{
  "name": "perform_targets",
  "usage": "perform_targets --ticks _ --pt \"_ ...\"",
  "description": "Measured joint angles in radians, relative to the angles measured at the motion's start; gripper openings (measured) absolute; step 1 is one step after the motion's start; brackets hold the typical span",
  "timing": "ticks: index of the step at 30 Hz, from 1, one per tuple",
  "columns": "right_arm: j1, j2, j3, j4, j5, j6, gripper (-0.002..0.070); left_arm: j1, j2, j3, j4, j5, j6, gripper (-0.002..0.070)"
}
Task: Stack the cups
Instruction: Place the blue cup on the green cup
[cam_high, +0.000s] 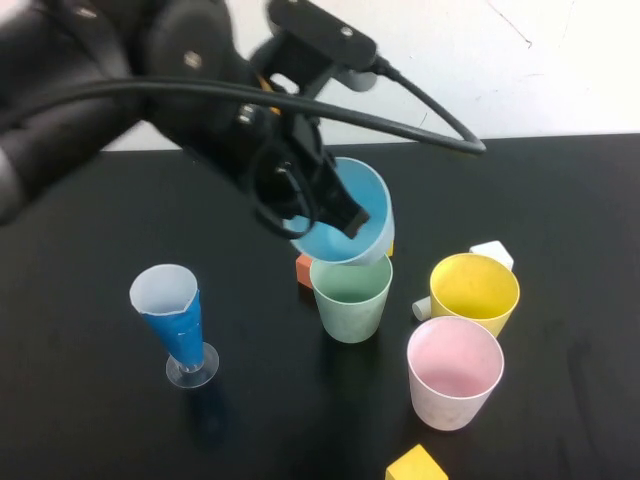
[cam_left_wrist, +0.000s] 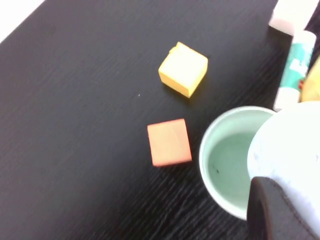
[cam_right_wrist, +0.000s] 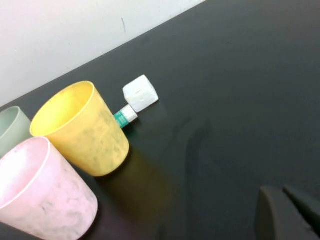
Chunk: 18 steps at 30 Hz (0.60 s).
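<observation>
Light blue plastic shows at the centre of the high view: the light blue cup (cam_high: 352, 215) is tilted and held off the counter (cam_high: 90, 400) by the left claw (cam_high: 335, 205), whose fingers are clamped on its rim, one finger inside the cup. The cup hangs just above the sage green cup (cam_high: 351, 297), which stands upright on the black counter, its mouth partly covered by the blue cup's base. In the left wrist view the green cup's open mouth (cam_left_wrist: 227, 160) lies beside the pale underside of the lifted cup (cam_left_wrist: 290, 150).

To the right of the green cup stands the yellow cup (cam_high: 474, 291), and just in front of it, touching or nearly so, the pale pink cup (cam_high: 454, 371); both are upright. A white block (cam_high: 492, 253) and a small white-and-green tube (cam_left_wrist: 294, 67) lie behind the yellow cup. An orange block (cam_left_wrist: 169, 142) sits beside the green cup, a yellow block (cam_left_wrist: 183, 68) near it, and another yellow block (cam_high: 417, 465) at the counter's front edge. A blue-and-white cone glass (cam_high: 175, 320) stands well apart on the left.

The right claw (cam_right_wrist: 287, 210) is pressed together, well away from the cups
</observation>
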Motion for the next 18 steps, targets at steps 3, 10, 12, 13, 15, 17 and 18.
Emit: perform_targets --ticks 3,10,12,13,15,17,18 --pt "0.0 0.0 0.0 0.0 0.0 0.0 -0.0003 0.0 0.062 0.0 0.0 -0.032 -0.009 0.0007" --pt "0.0 0.0 0.0 0.0 0.0 0.0 -0.0003 0.0 0.172 0.0 0.048 -0.049 -0.041 0.0022" --pt "0.0 0.0 0.0 0.001 0.0 0.0 -0.0003 0.0 0.186 0.0 0.068 -0.051 -0.05 0.005" --pt "0.0 0.0 0.0 0.001 0.0 0.0 -0.0003 0.0 0.189 0.0 0.073 -0.053 -0.055 0.0066" --pt "0.0 0.0 0.0 0.001 0.0 0.0 -0.0003 0.0 0.195 -0.001 0.073 -0.053 -0.059 0.0112" --pt "0.0 0.0 0.0 0.002 0.0 0.0 -0.0003 0.0 0.204 -0.012 0.071 -0.053 -0.066 0.0165" --pt "0.0 0.0 0.0 0.002 0.0 0.0 -0.0003 0.002 0.208 -0.018 0.07 -0.054 -0.068 0.0199"
